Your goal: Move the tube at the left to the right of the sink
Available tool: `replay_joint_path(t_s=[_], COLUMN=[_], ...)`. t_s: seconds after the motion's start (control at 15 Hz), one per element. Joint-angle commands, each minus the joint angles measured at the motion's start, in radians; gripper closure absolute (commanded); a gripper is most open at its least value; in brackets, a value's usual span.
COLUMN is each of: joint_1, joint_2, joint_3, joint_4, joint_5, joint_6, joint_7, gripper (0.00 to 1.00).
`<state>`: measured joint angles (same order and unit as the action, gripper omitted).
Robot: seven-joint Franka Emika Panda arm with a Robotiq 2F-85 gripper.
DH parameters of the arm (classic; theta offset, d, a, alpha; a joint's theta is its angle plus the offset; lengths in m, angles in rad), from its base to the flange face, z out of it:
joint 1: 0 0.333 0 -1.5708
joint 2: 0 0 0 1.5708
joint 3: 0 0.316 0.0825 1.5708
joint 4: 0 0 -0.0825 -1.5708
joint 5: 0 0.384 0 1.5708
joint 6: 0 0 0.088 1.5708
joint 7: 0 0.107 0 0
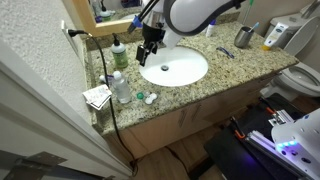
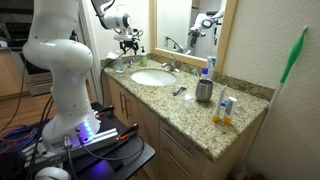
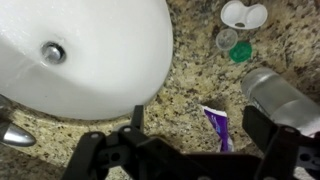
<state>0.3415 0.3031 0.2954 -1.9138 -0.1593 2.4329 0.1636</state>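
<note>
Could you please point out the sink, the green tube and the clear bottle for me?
Sink (image 1: 175, 70): in an exterior view, on the bare white basin.
Green tube (image 1: 118, 56): in an exterior view, on its green body.
Clear bottle (image 1: 121, 89): in an exterior view, on its body.

Spotting a clear bottle (image 1: 121, 88) standing near the counter's (image 1: 235, 66) front corner, just beside crumpled papers (image 1: 97, 97). Catching a white lens case (image 3: 244, 14) and green caps (image 3: 240, 52) resting along the front edge. Picking out a metal cup (image 2: 204, 91) sitting toward the opposite end.
</note>
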Motion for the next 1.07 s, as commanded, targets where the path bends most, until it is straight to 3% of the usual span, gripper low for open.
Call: replay_joint_path(t_s=[0.0, 0.53, 1.0], joint_1=[0.061, 0.093, 0.117], joint_2=[0.138, 0.19, 0.227], joint_3=[-0.045, -0.071, -0.105], joint_4=[0.108, 0.152, 0.147], joint_5=[-0.061, -0.034, -0.048], joint_6=[0.097, 0.091, 0.237], joint_7=[0.046, 0.043, 0.027], gripper=[0.0, 0.0, 0.0])
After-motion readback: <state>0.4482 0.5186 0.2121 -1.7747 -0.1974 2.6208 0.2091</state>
